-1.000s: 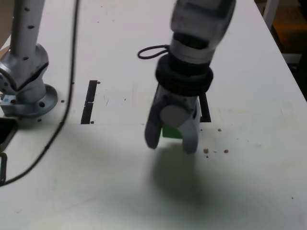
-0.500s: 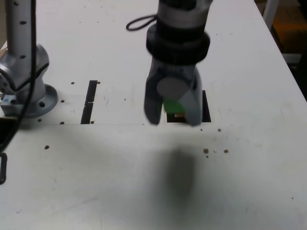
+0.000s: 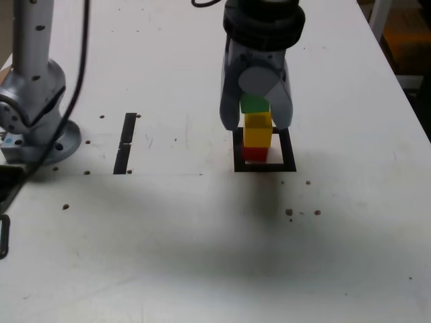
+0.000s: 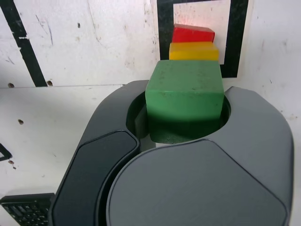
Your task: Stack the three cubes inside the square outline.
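A red cube (image 3: 254, 154) sits inside the black tape square outline (image 3: 264, 167), with a yellow cube (image 3: 257, 130) stacked on it. My gripper (image 3: 256, 121) hangs over this stack, shut on the green cube (image 3: 254, 103), which is directly above the yellow one; whether the two touch I cannot tell. In the wrist view the green cube (image 4: 184, 92) fills the space between the dark jaws, with the yellow cube (image 4: 194, 51) and red cube (image 4: 193, 34) beyond it inside the square outline (image 4: 164, 28).
The arm's grey base (image 3: 37, 128) stands at the exterior view's left with a black cable (image 3: 77, 81) hanging beside it. Short black tape strips (image 3: 126, 142) lie left of the square. Small brown specks (image 3: 302, 212) dot the white table (image 3: 202, 256).
The gripper has carried the green cube from the near part of the table back and up over the square, uncovering the red and yellow stack below it.
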Tool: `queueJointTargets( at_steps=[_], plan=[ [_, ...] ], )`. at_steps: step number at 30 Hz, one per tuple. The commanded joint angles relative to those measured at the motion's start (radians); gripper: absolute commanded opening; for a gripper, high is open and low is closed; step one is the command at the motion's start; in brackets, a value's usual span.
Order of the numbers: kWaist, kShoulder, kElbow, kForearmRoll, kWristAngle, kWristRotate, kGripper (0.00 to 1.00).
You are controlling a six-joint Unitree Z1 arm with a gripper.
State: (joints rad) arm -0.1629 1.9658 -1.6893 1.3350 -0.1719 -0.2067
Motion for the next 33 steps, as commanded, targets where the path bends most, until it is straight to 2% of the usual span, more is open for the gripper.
queueJointTargets(
  at_steps=[1, 17, 22, 28, 33],
  plan=[
    [0.014, 0.010, -0.006, 0.003, 0.000, 0.013, 0.22],
    [0.026, 0.059, -0.024, -0.011, -0.005, 0.032, 0.24],
    [0.026, 0.060, -0.017, -0.010, -0.006, 0.034, 0.35],
    [0.026, 0.062, -0.011, -0.009, -0.013, 0.041, 0.57],
    [0.026, 0.064, -0.015, -0.010, -0.014, 0.043, 0.66]
  ],
)
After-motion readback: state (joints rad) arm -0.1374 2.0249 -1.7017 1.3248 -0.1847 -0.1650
